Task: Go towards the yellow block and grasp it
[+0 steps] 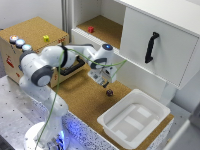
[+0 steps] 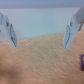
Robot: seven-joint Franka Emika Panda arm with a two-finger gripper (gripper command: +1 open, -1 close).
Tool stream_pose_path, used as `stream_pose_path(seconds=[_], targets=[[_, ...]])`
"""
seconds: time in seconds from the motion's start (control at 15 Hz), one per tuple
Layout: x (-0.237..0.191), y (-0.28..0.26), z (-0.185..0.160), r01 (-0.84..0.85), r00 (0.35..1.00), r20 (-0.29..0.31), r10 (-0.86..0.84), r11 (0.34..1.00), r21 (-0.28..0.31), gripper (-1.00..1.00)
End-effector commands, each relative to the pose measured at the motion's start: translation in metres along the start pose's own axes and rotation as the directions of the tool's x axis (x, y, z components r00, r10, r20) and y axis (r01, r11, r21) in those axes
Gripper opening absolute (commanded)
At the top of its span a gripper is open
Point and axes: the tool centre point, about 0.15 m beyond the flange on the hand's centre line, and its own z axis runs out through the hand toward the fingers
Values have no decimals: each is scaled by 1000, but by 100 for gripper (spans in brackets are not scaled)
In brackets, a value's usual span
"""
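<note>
Fingers of the gripper [image 1: 106, 84] stand wide and empty above cork. The approach is barely begun: the yellow block [image 1: 46, 38] sits well apart on the box top [image 1: 35, 27], beyond the arm's elbow. A maroon block [image 1: 109, 92] lies just below; the white tray [image 1: 134, 120] is nearby.

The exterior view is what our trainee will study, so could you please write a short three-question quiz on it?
1. True or false: the gripper holds the yellow block.
2. Where does the maroon block lie? A) in the tray B) on the cork table C) on the box
3. Fill in: the red block sits on the ____.

Key: 1 false, since it is open and the block lies far off; 2 B; 3 shelf.
</note>
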Motion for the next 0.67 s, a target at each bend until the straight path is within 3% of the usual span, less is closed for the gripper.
stream_pose_path(seconds=[0.0, 0.47, 0.6], targets=[[-21, -131, -65, 84, 978, -186, -96, 994, -71, 100], [5, -256, -54, 281, 950, -123, -285, 958, -50, 100], [12, -294, -51, 353, 930, -108, -352, 935, -1, 100]])
